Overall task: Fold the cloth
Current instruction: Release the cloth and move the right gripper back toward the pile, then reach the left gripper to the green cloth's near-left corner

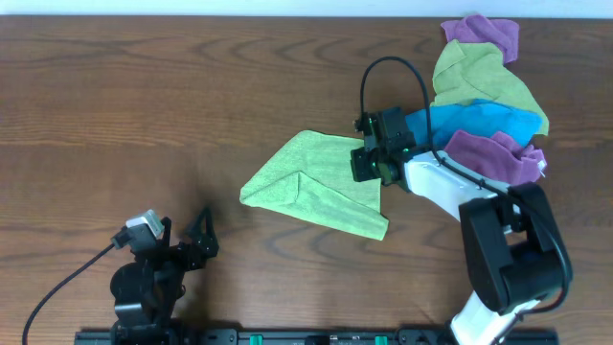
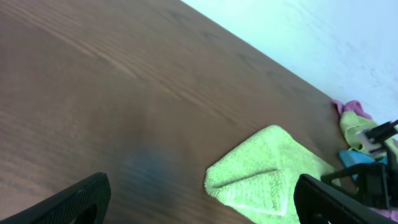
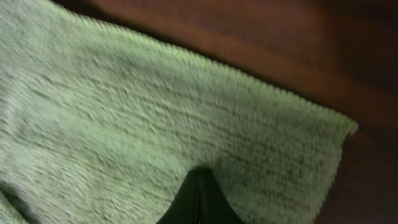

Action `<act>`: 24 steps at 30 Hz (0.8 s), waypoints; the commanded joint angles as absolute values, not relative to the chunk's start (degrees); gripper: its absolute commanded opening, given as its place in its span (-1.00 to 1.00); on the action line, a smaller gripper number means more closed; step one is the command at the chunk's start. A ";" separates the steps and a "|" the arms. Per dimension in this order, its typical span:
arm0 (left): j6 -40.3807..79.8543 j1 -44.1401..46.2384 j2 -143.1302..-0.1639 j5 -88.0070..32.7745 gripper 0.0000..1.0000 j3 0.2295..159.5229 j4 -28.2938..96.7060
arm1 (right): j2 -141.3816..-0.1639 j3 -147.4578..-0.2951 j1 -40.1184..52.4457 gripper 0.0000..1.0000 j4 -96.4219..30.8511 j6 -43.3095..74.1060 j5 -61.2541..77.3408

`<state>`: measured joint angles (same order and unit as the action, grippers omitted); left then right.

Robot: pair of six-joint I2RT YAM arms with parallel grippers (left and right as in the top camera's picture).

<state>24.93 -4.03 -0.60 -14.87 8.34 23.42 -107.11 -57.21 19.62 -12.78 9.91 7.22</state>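
Note:
The lime-green cloth (image 1: 316, 182) lies in the middle of the table with its front part folded over into a triangular flap. My right gripper (image 1: 369, 163) is over the cloth's right edge. In the right wrist view its fingers are shut together, tips (image 3: 199, 177) against the cloth (image 3: 155, 106), with no fabric visible between them. My left gripper (image 1: 187, 230) rests at the front left, well away from the cloth. In the left wrist view it (image 2: 202, 182) stands wide open and empty, with the cloth (image 2: 273, 168) ahead of it on the wood.
A heap of other cloths sits at the back right: purple (image 1: 484, 36), dull yellow-green (image 1: 484, 77), blue (image 1: 479, 123) and another purple (image 1: 493, 153). The right arm's base (image 1: 409, 336) stands at the front right. The wooden table (image 1: 144, 105) is bare on the left.

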 commanded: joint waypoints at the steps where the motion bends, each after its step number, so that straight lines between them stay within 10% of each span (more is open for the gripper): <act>1: 25.34 -4.16 -0.27 -15.05 0.91 7.97 24.49 | -109.10 -57.78 19.00 -0.98 -12.12 8.86 7.75; 24: 27.22 -4.08 -21.93 -19.14 0.91 6.79 12.01 | -133.51 -91.57 14.46 -0.97 -20.91 10.70 3.53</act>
